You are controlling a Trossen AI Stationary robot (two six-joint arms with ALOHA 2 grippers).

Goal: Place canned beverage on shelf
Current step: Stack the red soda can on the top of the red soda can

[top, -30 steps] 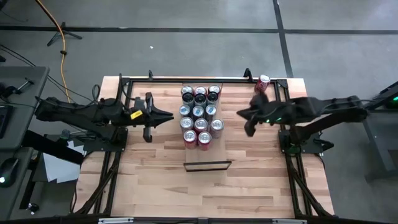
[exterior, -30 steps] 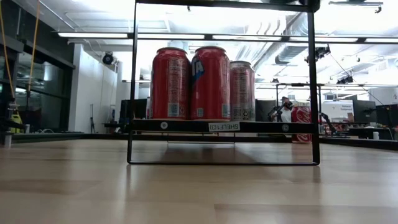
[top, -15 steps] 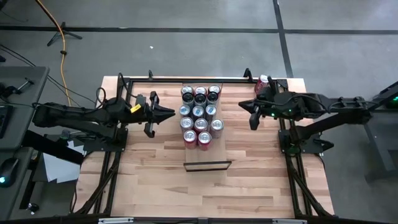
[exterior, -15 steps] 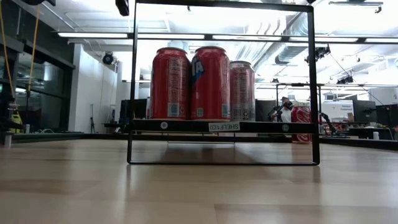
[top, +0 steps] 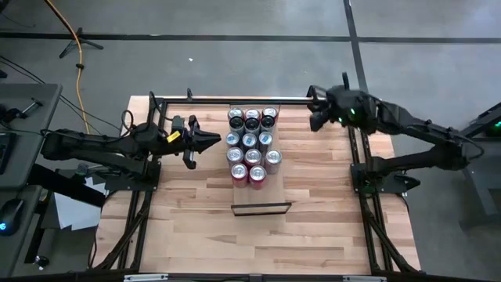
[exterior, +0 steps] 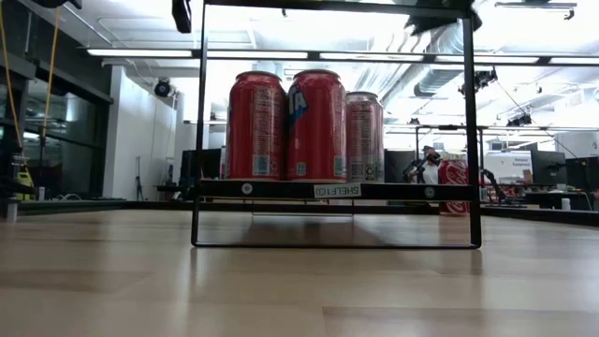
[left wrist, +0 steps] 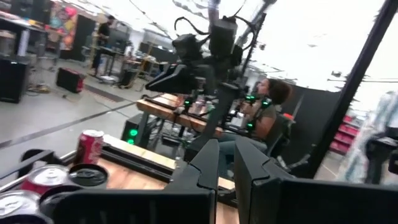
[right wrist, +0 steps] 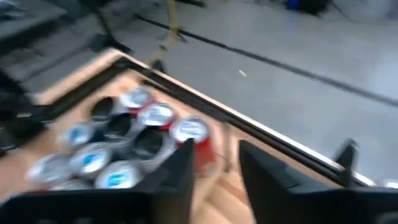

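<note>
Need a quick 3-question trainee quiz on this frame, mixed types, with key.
1. True or false: the left gripper has its fingers open.
2. The right gripper is: A) at the table's near edge, B) by its far right corner, C) over the can cluster.
3. Fill in: in the low view, the two front cans are ___.

Key: 1 false, they are shut; 2 B; 3 red.

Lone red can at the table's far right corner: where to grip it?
Probably across its round side wall near mid-height, coming from the open middle of the table: the red can stands upright and alone, a frame rail close behind.
</note>
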